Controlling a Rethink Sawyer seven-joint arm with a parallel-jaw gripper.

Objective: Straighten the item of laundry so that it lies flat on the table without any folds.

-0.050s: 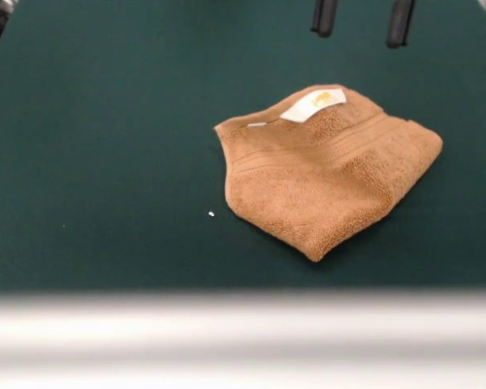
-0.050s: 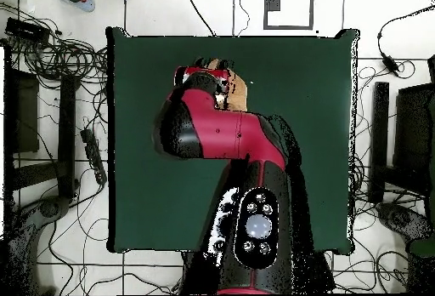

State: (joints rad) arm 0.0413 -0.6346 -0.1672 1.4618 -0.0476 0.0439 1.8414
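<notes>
Orange-tan terry: the towel (image 1: 328, 174) lies folded over itself on the dark green table (image 1: 97, 162), right of centre and towards the near edge in the front view, its white label (image 1: 313, 105) showing at the far fold and a woven band crossing the upper layer. Above it the gripper (image 1: 362, 20) hangs clear of the cloth, its two dark fingers (image 1: 324, 16) spread apart and holding nothing. In the overhead view the red arm (image 2: 221, 131) covers most of the towel, of which only a sliver shows.

The step in hand appears to be choosing a grasp. It would go best if the fingers pinched only the uppermost layer, near a free corner such as the one by the label, then lifted a little and drew that layer outward, away from the fold. Catching both layers would merely drag the bundle.
</notes>
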